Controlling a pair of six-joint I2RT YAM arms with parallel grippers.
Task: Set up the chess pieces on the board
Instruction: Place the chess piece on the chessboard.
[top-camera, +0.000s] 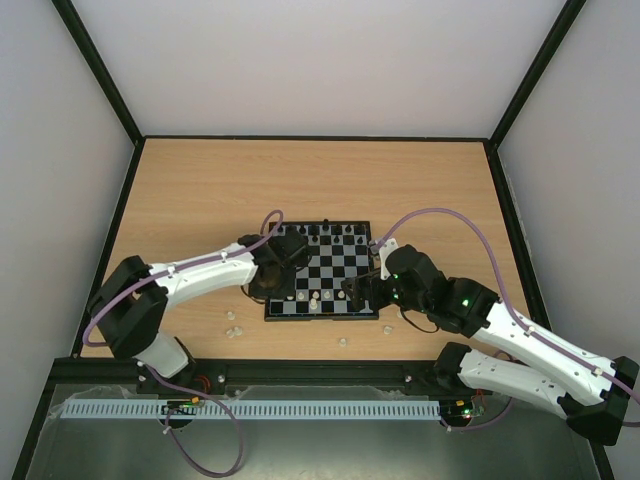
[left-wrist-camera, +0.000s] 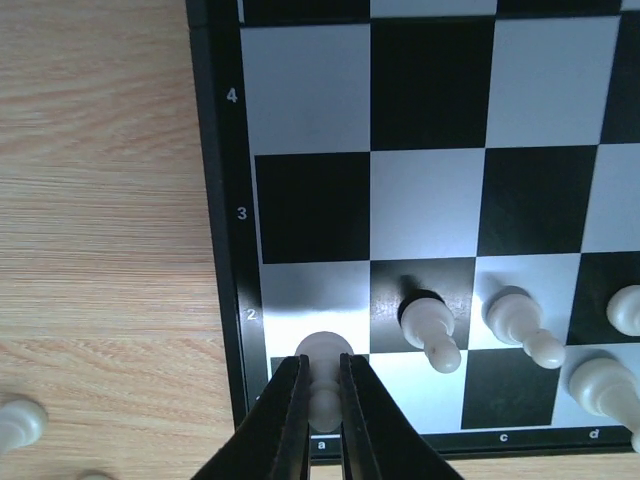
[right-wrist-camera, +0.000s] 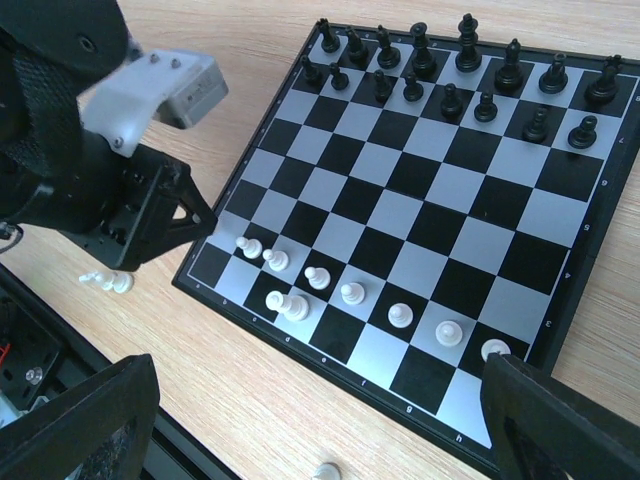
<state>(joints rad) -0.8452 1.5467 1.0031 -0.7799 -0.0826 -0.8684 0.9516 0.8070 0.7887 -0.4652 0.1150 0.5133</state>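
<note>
The board (top-camera: 322, 316) lies mid-table, black pieces (right-wrist-camera: 470, 60) filling its two far rows. White pawns (right-wrist-camera: 350, 293) stand along the second near row, with a taller white piece (right-wrist-camera: 290, 305) behind them on the first row. My left gripper (left-wrist-camera: 322, 375) is shut on a white pawn (left-wrist-camera: 324, 352) over the board's near-left corner, at the a file. In the top view that gripper (top-camera: 283, 280) is over the board's left edge. My right gripper (right-wrist-camera: 320, 370) hangs open above the near edge, nothing between its fingers (right-wrist-camera: 560, 420); from above it (top-camera: 355, 292) sits at the board's near-right side.
Loose white pieces lie on the wood in front of the board (top-camera: 232, 322), (top-camera: 343, 342), (top-camera: 388, 328). One (left-wrist-camera: 18, 422) shows left of the board in the left wrist view. The left arm (right-wrist-camera: 90, 170) looms over the board's left corner in the right wrist view.
</note>
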